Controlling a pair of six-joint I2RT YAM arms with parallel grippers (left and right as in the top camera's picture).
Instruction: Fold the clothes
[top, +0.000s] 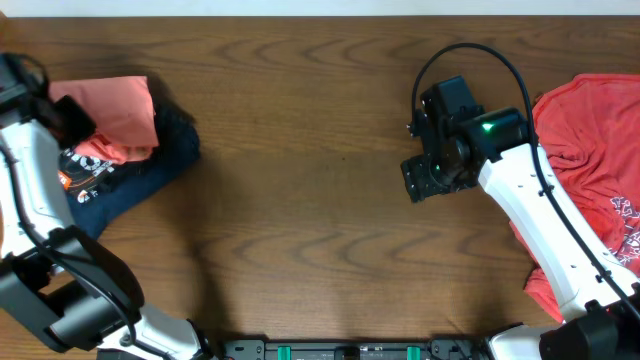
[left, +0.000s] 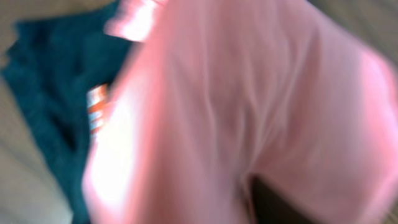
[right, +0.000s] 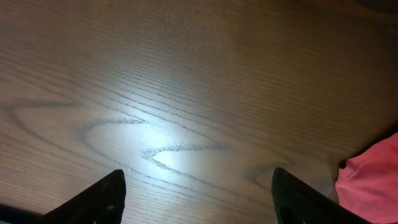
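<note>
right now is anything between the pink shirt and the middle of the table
Nothing visible. The salmon-pink T-shirt sits on the navy T-shirt at the left edge, by the left gripper. The table towards the middle is bare wood. The right gripper hovers open above it; the red T-shirt lies far right.

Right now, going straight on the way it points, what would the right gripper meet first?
Probably the brown wooden table: the open right gripper points down at it, with the red fabric T-shirt off to its side.
</note>
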